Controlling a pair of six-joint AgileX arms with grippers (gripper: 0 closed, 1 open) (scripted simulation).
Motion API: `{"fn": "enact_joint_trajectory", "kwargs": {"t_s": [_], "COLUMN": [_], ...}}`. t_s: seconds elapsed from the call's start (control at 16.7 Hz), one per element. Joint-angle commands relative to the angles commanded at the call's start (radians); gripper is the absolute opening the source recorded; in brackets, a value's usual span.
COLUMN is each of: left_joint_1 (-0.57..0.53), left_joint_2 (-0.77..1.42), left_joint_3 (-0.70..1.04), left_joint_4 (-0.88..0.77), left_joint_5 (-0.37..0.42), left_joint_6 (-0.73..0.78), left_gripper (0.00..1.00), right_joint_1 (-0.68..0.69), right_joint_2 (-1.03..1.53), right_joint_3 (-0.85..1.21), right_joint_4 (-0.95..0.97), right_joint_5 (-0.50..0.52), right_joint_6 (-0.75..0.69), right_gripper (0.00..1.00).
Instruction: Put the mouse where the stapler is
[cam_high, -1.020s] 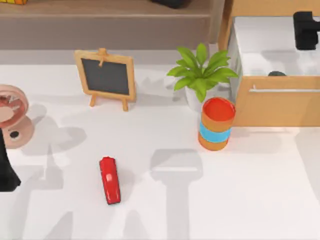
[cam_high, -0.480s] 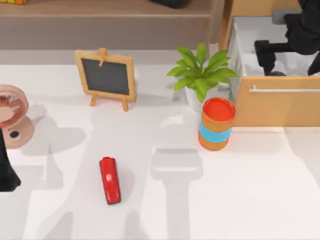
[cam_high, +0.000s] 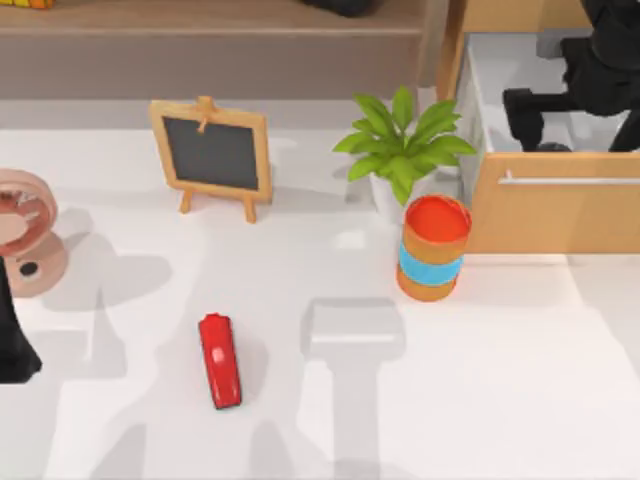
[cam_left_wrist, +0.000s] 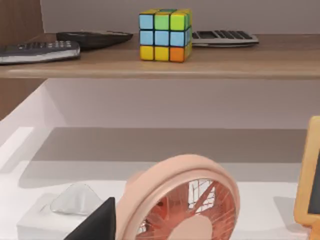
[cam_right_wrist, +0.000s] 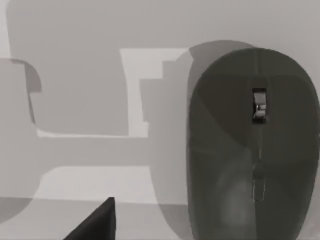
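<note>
One red stapler lies on the worktop's front-left part, long axis running front to back, slightly slanted. Around it stand a chalkboard easel, a pink fan at the left edge, a plant and an orange-and-blue cylinder.

The one mouse lies in the open drawer at the right rear corner.

Right gripper hangs over the drawer; I cannot tell its finger spread.

Left arm is parked at the left edge.

I see a chalkboard, plant, orange-and-blue cylinder, pink fan, open drawer, shelf with cube, tissue box
</note>
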Motion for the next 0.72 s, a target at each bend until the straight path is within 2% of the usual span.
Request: {"fn": "enact_joint_trajectory", "kwargs": {"t_s": [0.72], "left_joint_1": [0.0], "left_joint_2": [0.0], "left_joint_3": [0.0], "left_joint_4": [0.0], "left_joint_5": [0.0], "left_joint_6": [0.0], "left_gripper": [1.0], "right_joint_1": [0.0], "right_joint_2": [-0.007], "right_joint_3": [-0.053], "right_joint_4": [0.047], "right_joint_5": [0.001], "right_joint_6": [-0.001], "right_gripper": [1.0]}}
